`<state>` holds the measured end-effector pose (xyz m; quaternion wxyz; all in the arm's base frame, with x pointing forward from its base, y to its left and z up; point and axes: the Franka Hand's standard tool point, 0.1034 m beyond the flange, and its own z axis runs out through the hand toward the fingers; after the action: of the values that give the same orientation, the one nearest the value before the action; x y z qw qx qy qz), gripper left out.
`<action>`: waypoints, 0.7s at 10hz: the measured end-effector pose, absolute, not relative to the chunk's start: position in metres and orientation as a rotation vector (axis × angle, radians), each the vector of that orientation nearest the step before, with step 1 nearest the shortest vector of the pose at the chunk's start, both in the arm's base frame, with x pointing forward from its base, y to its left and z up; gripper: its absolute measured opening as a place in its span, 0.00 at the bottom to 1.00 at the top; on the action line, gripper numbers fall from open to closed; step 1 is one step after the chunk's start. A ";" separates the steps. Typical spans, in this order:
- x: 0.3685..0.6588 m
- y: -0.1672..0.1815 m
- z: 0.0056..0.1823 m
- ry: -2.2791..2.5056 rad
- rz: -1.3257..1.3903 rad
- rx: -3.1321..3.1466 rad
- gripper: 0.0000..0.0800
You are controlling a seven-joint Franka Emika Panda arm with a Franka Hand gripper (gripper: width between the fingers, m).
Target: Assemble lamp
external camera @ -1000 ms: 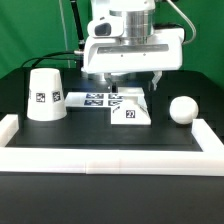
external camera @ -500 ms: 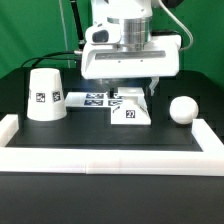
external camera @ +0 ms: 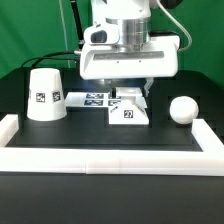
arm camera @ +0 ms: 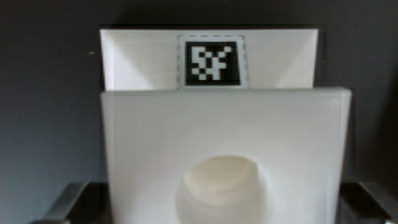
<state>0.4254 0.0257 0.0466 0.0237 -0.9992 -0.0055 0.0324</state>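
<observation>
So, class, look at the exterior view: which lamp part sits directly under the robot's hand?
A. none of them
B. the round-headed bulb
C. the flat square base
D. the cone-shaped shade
C: the hand hangs right over the flat square base, while the shade stands off to the exterior view's left and the bulb lies to its right.

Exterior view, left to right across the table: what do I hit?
shade → marker board → base → bulb
</observation>
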 end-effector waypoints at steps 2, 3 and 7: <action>0.425 0.026 0.047 -0.017 0.100 -3.093 0.67; 0.425 0.026 0.047 -0.017 0.100 -3.093 0.67; 0.458 0.030 0.047 -0.048 0.083 -3.085 0.67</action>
<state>0.4582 0.0300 0.0469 0.0274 -0.9991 -0.0155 0.0268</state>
